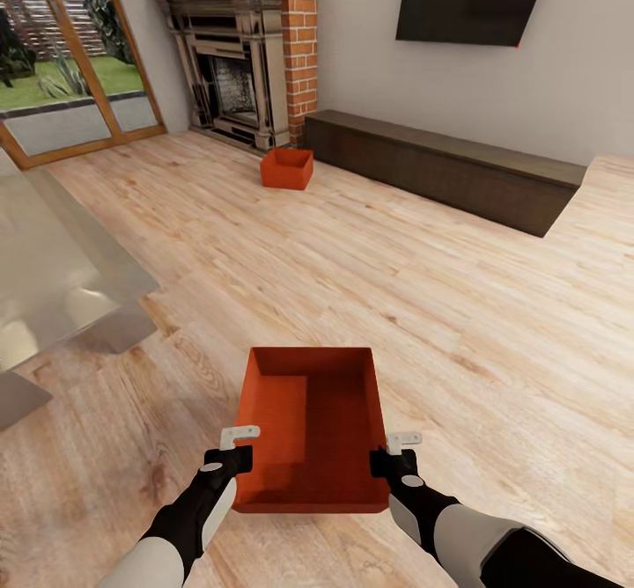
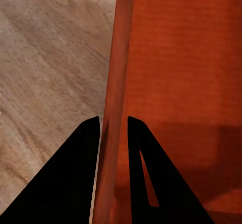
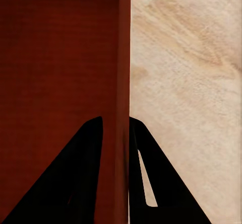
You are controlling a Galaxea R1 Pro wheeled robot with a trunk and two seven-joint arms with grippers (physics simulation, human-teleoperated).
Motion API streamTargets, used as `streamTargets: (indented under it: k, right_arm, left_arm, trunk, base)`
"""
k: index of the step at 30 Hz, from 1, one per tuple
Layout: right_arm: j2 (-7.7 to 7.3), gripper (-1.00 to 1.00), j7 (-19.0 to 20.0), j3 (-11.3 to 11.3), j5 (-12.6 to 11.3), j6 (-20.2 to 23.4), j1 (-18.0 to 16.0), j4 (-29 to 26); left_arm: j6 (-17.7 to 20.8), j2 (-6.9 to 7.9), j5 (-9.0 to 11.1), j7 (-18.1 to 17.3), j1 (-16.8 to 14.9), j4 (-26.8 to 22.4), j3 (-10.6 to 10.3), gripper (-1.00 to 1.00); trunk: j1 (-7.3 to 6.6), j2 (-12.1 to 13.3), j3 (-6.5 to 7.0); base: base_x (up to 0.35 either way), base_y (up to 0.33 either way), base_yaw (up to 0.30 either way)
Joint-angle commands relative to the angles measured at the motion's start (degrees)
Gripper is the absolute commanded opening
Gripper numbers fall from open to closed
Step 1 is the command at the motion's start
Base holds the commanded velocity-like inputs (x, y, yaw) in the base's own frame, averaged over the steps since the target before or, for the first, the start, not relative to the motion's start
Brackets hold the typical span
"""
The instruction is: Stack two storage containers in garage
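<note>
Near container gripped at both long walls; second container far ahead by the fireplace.

The near storage container (image 1: 310, 429) lies directly in front of the robot over the wood-plank floor (image 1: 423, 289), long axis running straight away from the trunk. The left pincer (image 1: 239, 447) is clamped on its left wall and the right pincer (image 1: 396, 452) on its right wall, each with one finger inside and one outside (wrist views confirm: wall sandwiched between the dark fingers (image 2: 143, 168)). The second storage container (image 1: 287, 168) sits well apart, ahead and slightly left, just beside the brick fireplace (image 1: 238, 69) and the end of the low bench (image 1: 440, 165). Judgement: the symmetric grip suits a level lift; neither arm is favoured.
</note>
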Motion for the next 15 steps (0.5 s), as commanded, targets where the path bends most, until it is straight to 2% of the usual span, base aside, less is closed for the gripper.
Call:
streamTargets:
  k: [1,15]
  right_arm:
    - [0.0,-1.0,-0.15,-1.34,-0.82,-0.2,-0.01,0.1]
    - [0.03,-1.0,-0.24,-1.34,-0.82,-0.26,-0.01,0.1]
  left_arm:
    - [0.44,0.09,-0.76,0.84,-0.02,-0.26,0.25,-1.0]
    - [0.42,0.06,-0.75,0.84,-0.02,-0.26,0.29,-1.0]
  trunk:
    - [-0.23,0.4,0.15]
    - [-3.31,6.01,2.66]
  base:
    - [0.0,0.0,0.0]
    - [0.0,0.0,0.0]
